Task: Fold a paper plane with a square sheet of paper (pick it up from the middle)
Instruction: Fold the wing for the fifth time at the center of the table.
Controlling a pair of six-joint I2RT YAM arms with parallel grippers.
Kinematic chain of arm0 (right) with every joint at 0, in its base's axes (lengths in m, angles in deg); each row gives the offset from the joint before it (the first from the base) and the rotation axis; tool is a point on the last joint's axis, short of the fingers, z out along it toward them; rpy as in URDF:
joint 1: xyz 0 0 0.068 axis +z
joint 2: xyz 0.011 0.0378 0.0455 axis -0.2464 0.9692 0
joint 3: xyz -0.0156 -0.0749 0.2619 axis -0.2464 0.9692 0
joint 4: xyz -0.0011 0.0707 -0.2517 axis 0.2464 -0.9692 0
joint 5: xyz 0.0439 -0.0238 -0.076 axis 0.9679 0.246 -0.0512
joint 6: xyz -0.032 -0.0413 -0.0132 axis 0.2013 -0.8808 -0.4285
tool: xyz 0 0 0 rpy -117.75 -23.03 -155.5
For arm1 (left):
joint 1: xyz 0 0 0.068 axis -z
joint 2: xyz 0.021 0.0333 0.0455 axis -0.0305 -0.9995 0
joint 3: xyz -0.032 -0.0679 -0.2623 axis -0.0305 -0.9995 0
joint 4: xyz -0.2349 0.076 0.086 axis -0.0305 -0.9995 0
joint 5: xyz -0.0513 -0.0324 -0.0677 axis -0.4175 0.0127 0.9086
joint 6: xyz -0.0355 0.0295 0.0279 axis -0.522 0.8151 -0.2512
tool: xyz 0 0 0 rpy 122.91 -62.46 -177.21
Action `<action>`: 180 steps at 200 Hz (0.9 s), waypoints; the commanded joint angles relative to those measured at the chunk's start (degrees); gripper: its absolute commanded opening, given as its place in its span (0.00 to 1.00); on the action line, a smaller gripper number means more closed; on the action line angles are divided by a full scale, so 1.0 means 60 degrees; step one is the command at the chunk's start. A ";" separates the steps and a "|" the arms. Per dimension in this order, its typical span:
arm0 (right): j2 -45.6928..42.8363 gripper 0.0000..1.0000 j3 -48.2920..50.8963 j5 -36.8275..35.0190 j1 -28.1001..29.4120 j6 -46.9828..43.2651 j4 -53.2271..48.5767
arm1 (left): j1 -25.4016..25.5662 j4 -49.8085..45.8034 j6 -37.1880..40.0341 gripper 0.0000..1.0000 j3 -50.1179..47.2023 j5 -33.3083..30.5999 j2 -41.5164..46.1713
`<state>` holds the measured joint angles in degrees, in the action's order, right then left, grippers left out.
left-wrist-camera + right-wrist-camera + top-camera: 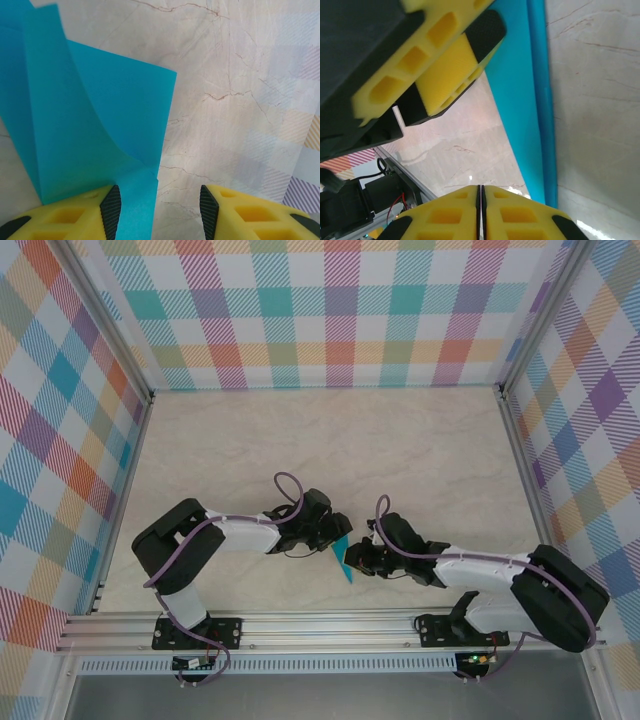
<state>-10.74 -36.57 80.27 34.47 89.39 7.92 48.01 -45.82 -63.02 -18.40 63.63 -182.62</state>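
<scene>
a: where's the sheet of paper (341, 558)?
b: close to the near edge of the table (400, 450), about midway along it, squeezed in between the two grippers. from above it reads as a narrow teal sliver with a point aimed at the near edge.
a: lying flat?
b: no. in the left wrist view one layer lies on the table with a sharp corner, and another layer curls up off it in a smooth bend.
a: and the left gripper (160, 200)?
b: jaws about halfway apart, bare table showing between the black pads. the paper runs along the inner face of one finger and sits partly in the gap, but nothing is pinched.
a: right gripper (480, 200)?
b: its yellow fingers are pressed together with no gap. the paper's doubled edge runs just beside them, and i can't tell whether any of it is caught in the seam.
a: around them?
b: pale marbled tabletop, an aluminium rail (330, 625) along the near edge, pastel checked walls (340, 310) on three sides.
</scene>
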 commanded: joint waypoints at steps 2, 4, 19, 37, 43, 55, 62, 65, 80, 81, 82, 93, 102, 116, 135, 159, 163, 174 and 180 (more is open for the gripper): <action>0.0549 0.09 -0.0265 0.0126 -0.0050 0.0159 0.0890 | 0.0175 -0.1214 -0.0073 0.49 -0.0334 -0.0148 0.0017; 0.0594 0.09 -0.0267 0.0144 -0.0050 0.0160 0.0944 | 0.0178 -0.1214 -0.0077 0.49 -0.0330 -0.0144 0.0022; 0.0861 0.08 -0.0403 0.0140 -0.0050 0.0144 0.1039 | 0.0178 -0.1199 -0.0068 0.49 -0.0343 -0.0128 0.0013; 0.1175 0.06 -0.0509 0.0144 -0.0047 0.0130 0.1293 | 0.0182 -0.1170 -0.0086 0.49 -0.0357 -0.0130 0.0022; 0.1245 0.06 -0.0551 0.0108 -0.0050 0.0117 0.1244 | 0.0174 -0.1170 -0.0091 0.49 -0.0362 -0.0129 0.0021; 0.1392 0.06 -0.0644 0.0018 -0.0065 0.0037 0.0992 | 0.0175 -0.1170 -0.0093 0.49 -0.0358 -0.0132 0.0030; 0.1483 0.06 -0.0645 -0.0028 -0.0062 -0.0022 0.0863 | 0.0181 -0.1163 -0.0096 0.49 -0.0360 -0.0128 0.0050; 0.1525 0.06 -0.0617 -0.0035 -0.0065 -0.0030 0.0852 | 0.0178 -0.1156 -0.0094 0.49 -0.0358 -0.0128 0.0065; 0.1813 0.05 -0.0454 -0.0015 -0.0065 -0.0065 0.0754 | 0.0174 -0.1133 -0.0094 0.49 -0.0352 -0.0124 0.0113; 0.1823 0.05 -0.0442 -0.0004 -0.0057 -0.0070 0.0736 | 0.0174 -0.1130 -0.0093 0.49 -0.0348 -0.0119 0.0122; 0.1851 0.05 -0.0428 0.0010 -0.0054 -0.0080 0.0734 | 0.0174 -0.1128 -0.0093 0.49 -0.0346 -0.0116 0.0126; 0.2142 0.04 -0.0331 0.0155 -0.0065 -0.0218 0.0583 | 0.0181 -0.1111 -0.0053 0.49 -0.0308 -0.0087 0.0173; 0.2378 0.02 -0.0244 0.0267 -0.0065 -0.0305 0.0518 | 0.0178 -0.1100 0.0004 0.50 -0.0289 -0.0088 0.0245; 0.2668 0.01 -0.0119 0.0413 -0.0065 -0.0358 0.0575 | 0.0178 -0.1122 0.0151 0.52 -0.0222 -0.0082 0.0395; 0.2852 0.00 -0.0049 0.0476 -0.0065 -0.0451 0.0429 | 0.0160 -0.1392 0.0590 0.56 -0.0015 -0.0096 0.0783; 0.2854 0.00 -0.0019 0.0533 -0.0093 -0.0640 0.0265 | 0.0075 -0.2780 0.1432 0.60 0.0412 -0.0746 0.1760; 0.2846 0.00 -0.0019 0.0571 -0.0103 -0.0678 0.0264 | 0.0049 -0.3056 0.1596 0.61 0.0457 -0.0909 0.1952; 0.2817 0.00 -0.0048 0.0647 -0.0140 -0.0787 0.0199 | -0.0072 -0.3578 0.1938 0.62 0.0471 -0.1217 0.2456; 0.2816 0.00 -0.0069 0.0710 -0.0177 -0.0855 0.0197 | -0.0154 -0.3731 0.2070 0.62 0.0406 -0.1294 0.2710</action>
<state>4.00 -38.99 83.99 33.72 87.07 16.05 48.01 -58.91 -56.70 -17.88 60.48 -173.20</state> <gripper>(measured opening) 0.045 0.612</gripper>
